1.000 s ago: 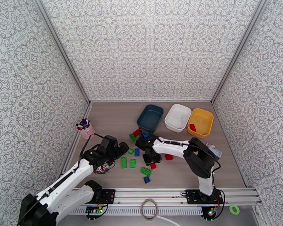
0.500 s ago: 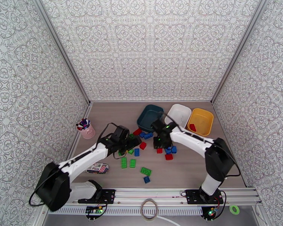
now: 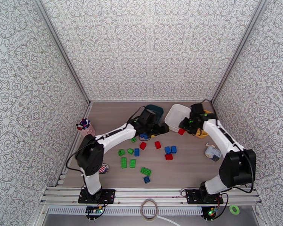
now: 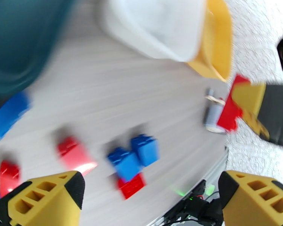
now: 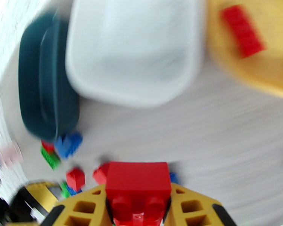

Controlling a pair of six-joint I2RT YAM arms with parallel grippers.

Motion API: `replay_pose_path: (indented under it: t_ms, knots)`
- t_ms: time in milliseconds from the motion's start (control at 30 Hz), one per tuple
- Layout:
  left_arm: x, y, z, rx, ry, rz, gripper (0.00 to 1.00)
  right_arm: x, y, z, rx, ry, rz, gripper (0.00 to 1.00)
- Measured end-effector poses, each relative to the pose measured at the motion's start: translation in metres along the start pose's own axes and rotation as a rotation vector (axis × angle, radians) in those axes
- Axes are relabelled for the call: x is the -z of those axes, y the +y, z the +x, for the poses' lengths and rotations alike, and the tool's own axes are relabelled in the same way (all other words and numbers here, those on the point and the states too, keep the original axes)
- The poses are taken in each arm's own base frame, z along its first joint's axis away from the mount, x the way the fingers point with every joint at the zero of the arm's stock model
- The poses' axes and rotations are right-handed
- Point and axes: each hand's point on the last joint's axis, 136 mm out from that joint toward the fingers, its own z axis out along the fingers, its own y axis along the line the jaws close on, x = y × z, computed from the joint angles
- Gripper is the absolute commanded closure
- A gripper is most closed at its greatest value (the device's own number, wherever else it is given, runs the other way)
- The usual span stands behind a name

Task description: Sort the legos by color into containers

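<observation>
Fingers on the right [image 3: 183, 130], clamping a red brick [image 5: 137, 183], have swung toward the yellow bin [image 5: 269, 72] for release; left fingers [image 3: 162, 129] gape empty.

Overhead view bright, evenly lit, sharp; shadows faint. Both wrist views motion-blurred, worst around the white rounded plastic bin [image 5: 137, 49] — its edges smeared.
</observation>
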Motion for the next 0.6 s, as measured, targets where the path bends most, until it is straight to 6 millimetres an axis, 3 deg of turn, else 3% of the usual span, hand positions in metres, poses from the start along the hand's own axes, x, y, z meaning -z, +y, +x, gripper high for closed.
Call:
replay_pose_path:
  t_ms: [167, 400, 600]
  knots:
    - [-0.021, -0.043, 0.001, -0.133, 0.055, 0.027, 0.01, 0.014, -0.044, -0.039, -0.161, -0.067, 0.013, 0.79]
    - [-0.041, -0.091, 0.015, -0.324, 0.116, 0.034, 0.01, 0.017, -0.082, -0.072, -0.297, -0.103, 0.022, 0.78]
    - [-0.047, -0.100, 0.035, -0.410, 0.155, 0.004, 0.01, 0.005, -0.102, -0.093, -0.357, -0.093, 0.043, 0.69]
